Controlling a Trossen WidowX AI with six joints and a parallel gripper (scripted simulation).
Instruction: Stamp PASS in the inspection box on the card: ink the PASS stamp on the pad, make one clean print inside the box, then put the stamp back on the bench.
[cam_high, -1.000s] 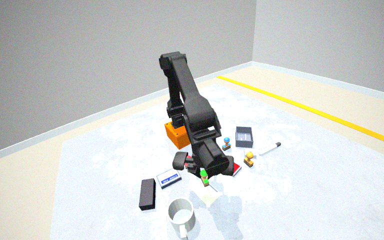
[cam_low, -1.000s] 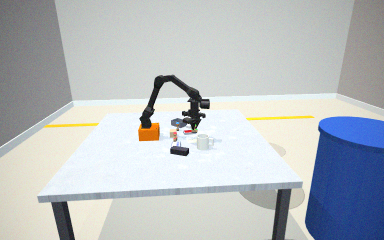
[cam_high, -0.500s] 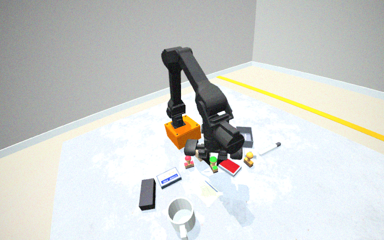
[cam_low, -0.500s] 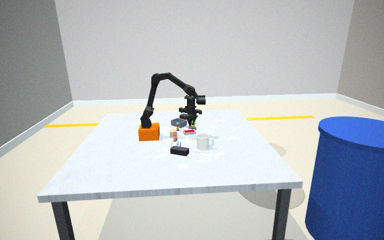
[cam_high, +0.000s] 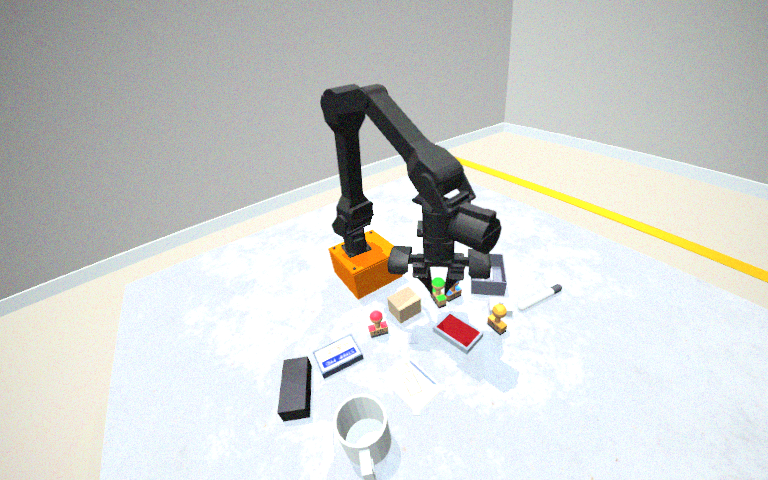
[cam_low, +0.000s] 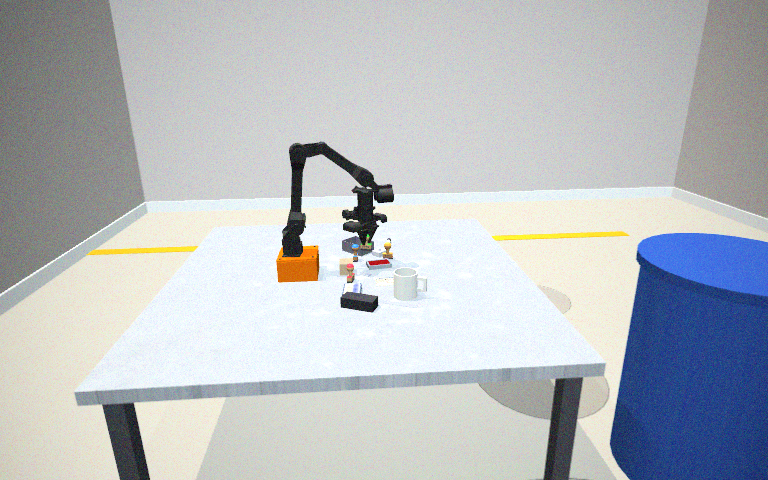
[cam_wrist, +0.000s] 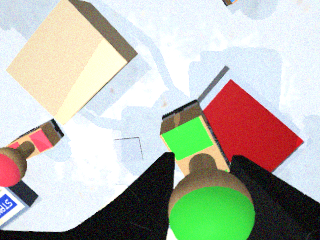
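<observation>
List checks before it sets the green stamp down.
1. Grip: gripper shut on the green stamp below its knob: ok.
2. Stamp upright, face down: ok.
3. Base off the bench: cannot tell.
4. Nothing under the base; pad beside it, apart: ok.
5. Room for the fingers to open next to the blue stamp: cannot tell.
6. Print inside the card box: cannot tell, too small.
</observation>
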